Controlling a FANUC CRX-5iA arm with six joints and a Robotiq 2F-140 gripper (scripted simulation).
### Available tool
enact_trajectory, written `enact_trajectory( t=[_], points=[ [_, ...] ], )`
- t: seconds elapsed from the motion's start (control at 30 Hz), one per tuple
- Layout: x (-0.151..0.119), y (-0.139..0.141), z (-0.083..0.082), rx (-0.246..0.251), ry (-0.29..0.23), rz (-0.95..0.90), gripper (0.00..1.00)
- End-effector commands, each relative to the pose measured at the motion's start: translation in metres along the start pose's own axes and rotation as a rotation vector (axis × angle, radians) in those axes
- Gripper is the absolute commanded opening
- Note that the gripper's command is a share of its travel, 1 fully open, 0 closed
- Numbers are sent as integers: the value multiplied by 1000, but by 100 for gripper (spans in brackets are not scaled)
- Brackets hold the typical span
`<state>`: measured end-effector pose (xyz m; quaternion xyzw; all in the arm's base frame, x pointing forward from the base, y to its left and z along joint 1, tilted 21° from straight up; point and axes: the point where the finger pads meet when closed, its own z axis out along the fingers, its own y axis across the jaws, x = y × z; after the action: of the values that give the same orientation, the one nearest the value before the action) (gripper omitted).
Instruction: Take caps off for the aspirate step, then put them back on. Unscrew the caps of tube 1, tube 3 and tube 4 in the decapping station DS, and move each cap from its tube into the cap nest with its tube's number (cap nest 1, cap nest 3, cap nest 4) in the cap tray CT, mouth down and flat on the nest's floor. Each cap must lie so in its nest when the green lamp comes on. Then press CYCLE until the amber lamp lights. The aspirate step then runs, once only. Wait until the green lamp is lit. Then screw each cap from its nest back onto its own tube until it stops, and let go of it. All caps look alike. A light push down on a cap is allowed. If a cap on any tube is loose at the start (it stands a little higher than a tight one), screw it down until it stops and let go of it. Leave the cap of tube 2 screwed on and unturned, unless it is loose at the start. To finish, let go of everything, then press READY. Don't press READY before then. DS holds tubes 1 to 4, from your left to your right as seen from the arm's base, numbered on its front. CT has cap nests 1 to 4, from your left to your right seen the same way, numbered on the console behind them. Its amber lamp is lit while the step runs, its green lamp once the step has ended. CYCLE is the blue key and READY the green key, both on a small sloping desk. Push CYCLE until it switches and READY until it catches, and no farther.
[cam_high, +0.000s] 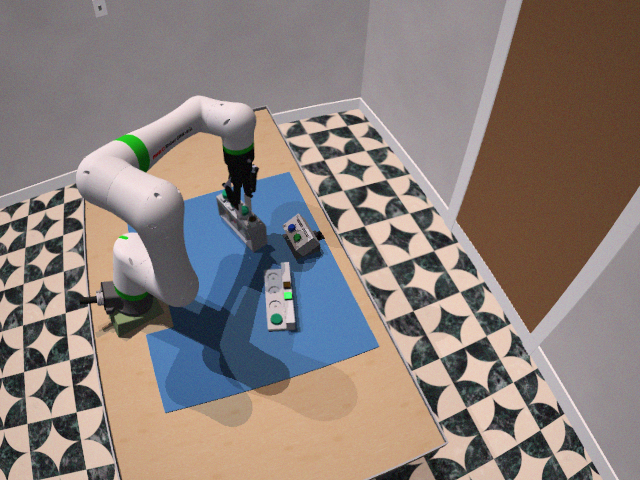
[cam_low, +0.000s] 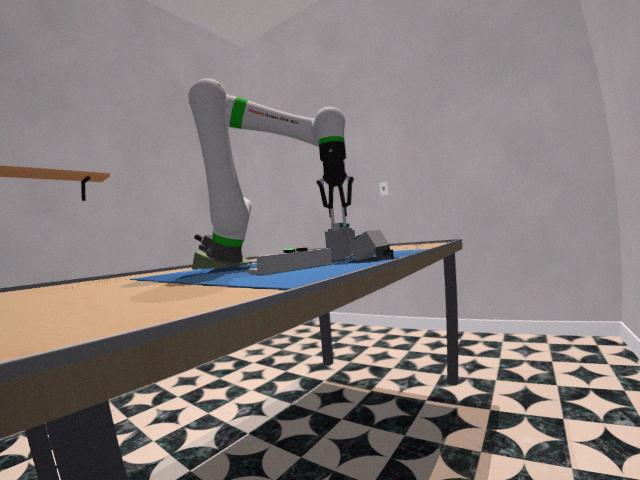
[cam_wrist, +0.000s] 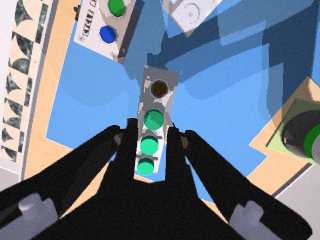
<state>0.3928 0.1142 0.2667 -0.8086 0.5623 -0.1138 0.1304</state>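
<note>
The grey decapping station stands on the blue mat. Green caps sit on tube 1, tube 2 and tube 3. Tube 4 stands open. My gripper points straight down over the station and is open at the cap of tube 3. One green cap lies in nest 4 of the cap tray. The other nests are empty. The tray's green lamp is lit.
The sloping key desk stands right of the station, with the blue key and the green key. The arm's base sits at the mat's left edge.
</note>
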Motion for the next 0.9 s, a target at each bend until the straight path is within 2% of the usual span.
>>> enact_trajectory(
  t=[0.0, 0.03, 0.3, 0.63, 0.67, 0.87],
  points=[
    [0, 0, 0, 10, 24, 219, 0],
    [0, 0, 0, 10, 24, 219, 0],
    [0, 0, 1, 14, 21, 604, 0],
    [0, 0, 1, 14, 22, 616, 0],
    [0, 0, 1, 14, 22, 616, 35],
    [0, 0, 1, 14, 22, 616, 35]
  ],
)
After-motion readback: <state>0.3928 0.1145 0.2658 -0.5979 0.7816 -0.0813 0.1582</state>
